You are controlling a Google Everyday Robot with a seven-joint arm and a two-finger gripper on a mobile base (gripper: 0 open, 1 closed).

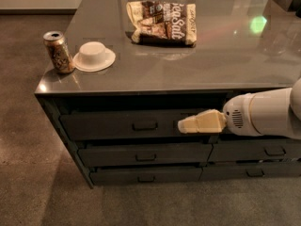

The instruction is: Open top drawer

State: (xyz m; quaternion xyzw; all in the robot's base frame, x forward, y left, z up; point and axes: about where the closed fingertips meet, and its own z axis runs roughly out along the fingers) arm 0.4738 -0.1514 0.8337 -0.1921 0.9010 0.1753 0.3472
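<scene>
You have one grey metal tabletop [211, 65] carrying three things: one brown drink can [58, 52], one white round bowl [94, 55] and one crinkled brown-and-cream snack bag [162, 22]. Below it, the left stack shows you three dark grey metal drawers: one tall top drawer [108, 125] and two shallower drawers [108, 155]. The right stack shows two right-hand drawers [244, 150]. You can count five small rectangular pull handles [145, 125]. One cream-coloured gripper [181, 125] hangs just in front of the top drawer, right of its handle.
</scene>
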